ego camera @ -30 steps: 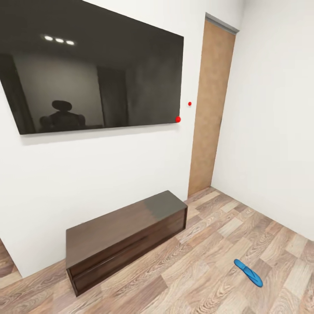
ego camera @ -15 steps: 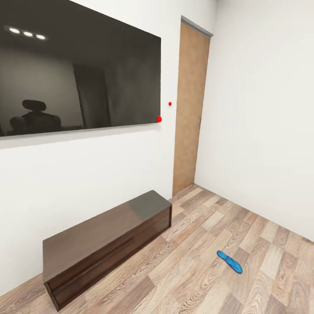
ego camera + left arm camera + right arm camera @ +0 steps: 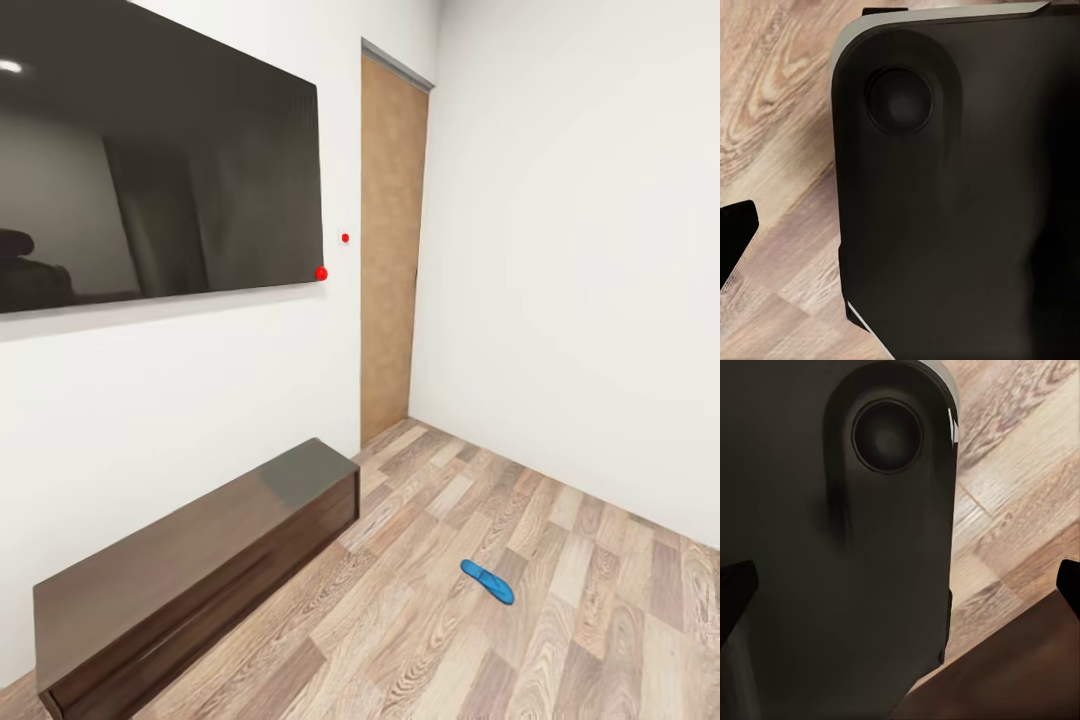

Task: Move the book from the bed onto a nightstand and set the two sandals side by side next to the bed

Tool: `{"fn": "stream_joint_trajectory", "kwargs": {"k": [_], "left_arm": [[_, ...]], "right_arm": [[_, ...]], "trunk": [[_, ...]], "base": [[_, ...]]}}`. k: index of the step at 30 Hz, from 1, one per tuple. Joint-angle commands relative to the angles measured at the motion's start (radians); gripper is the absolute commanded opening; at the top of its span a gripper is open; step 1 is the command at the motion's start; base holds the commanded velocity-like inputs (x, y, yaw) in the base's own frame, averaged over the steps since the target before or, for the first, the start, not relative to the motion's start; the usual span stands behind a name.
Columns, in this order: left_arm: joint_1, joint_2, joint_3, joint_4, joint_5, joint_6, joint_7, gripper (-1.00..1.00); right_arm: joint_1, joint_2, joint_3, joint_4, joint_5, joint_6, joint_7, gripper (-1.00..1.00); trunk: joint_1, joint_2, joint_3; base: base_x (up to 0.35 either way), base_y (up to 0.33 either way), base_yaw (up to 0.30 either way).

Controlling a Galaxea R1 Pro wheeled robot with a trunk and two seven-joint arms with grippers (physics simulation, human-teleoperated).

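While the robot faced the wall with the TV, one sandal lay flat on the floor — well apart from the cabinet, toward the door corner. Nothing looked done yet; book, bed and nightstand all remained to be dealt with. Whether either tool was spread or pressed together, I could not tell.

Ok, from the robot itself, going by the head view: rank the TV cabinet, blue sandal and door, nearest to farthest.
1. TV cabinet, low left, along the wall.
2. Blue sandal, on the floor, to the right.
3. Door, in the far corner.
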Motion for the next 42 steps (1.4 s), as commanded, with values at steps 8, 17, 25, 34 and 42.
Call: {"fn": "stream_joint_trajectory", "kwargs": {"k": [8, 17, 25, 34, 42], "left_arm": [[0.0, 0.0, 0.001, 0.0, 0.0, 0.0, 0.0, 1.0], [0.0, -0.001, 0.002, 0.0, 0.001, 0.0, -0.001, 1.0], [0.0, -0.001, 0.002, -0.001, 0.001, 0.0, -0.001, 1.0], [0.0, -0.001, 0.001, -0.002, 0.001, -0.001, -0.001, 1.0], [0.0, -0.002, 0.001, -0.002, 0.001, -0.002, -0.001, 1.0]], "right_arm": [[0.0, 0.0, 0.003, -0.001, 0.001, 0.0, 0.0, 1.0], [0.0, 0.0, 0.004, -0.001, 0.001, 0.0, 0.0, 1.0], [0.0, 0.0, 0.004, -0.001, 0.001, 0.0, 0.0, 1.0], [0.0, 0.0, 0.004, 0.0, 0.001, 0.0, 0.0, 1.0], [0.0, 0.0, 0.004, 0.0, 0.001, 0.0, 0.0, 1.0]], "trunk": [[0.0, 0.0, -0.001], [0.0, 0.0, -0.001], [0.0, 0.0, -0.001], [0.0, 0.0, -0.001], [0.0, 0.0, -0.001]], "base": [[0.0, 0.0, -0.267], [0.0, 0.0, -0.267], [0.0, 0.0, -0.267], [0.0, 0.0, -0.267], [0.0, 0.0, -0.267]]}}
